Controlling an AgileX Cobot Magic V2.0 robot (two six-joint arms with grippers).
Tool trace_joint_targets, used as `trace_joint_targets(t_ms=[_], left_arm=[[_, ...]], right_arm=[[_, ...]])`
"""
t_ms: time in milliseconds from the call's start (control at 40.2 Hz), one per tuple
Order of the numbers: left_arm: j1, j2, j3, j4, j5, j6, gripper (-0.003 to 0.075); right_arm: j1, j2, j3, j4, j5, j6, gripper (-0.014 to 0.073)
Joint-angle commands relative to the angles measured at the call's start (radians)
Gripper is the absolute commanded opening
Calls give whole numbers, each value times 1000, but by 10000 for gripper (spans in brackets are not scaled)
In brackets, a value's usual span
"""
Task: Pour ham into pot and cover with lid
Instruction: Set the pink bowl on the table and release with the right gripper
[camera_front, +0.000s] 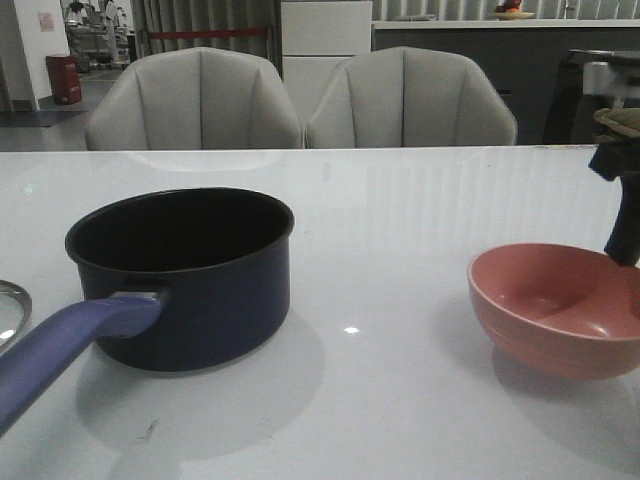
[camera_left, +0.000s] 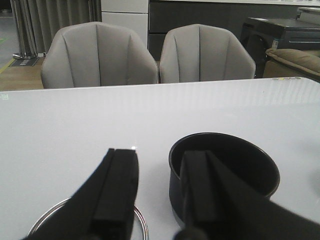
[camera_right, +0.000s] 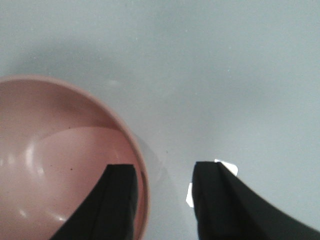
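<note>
Can't spot any ham in the one pink bowl (camera_front: 556, 310), right of the single pot (camera_front: 185, 275); lid (camera_front: 10, 308) mostly cut off left of the pot; right fingers (camera_right: 162, 200) spread, straddling the bowl rim, holding nothing; left fingers (camera_left: 157, 192) apart, empty.

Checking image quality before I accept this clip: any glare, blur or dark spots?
Front view: small glare spot on the table, pot interior pure black. Left wrist view: left tool soft, close. Right wrist view: pink bowl slightly blurred, with faint highlights.
</note>
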Motion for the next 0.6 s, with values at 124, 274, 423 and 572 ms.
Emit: trace_joint_targets(t_ms=[124,274,423,572], left_arm=[[-7,13,-29,-11,-81,-1,281],[-7,13,-29,-11,-81,-1,281],[-7,13,-29,-11,-81,-1,281],[-7,13,-29,-11,-81,-1,281]], right_arm=[[40,-212,-27,31,-32,-7,388],[130,-337,-27,31,-33,-9,388],[196,-469,3,31,-61,-9,374],[218,-626,124,34,-187,-8,357]])
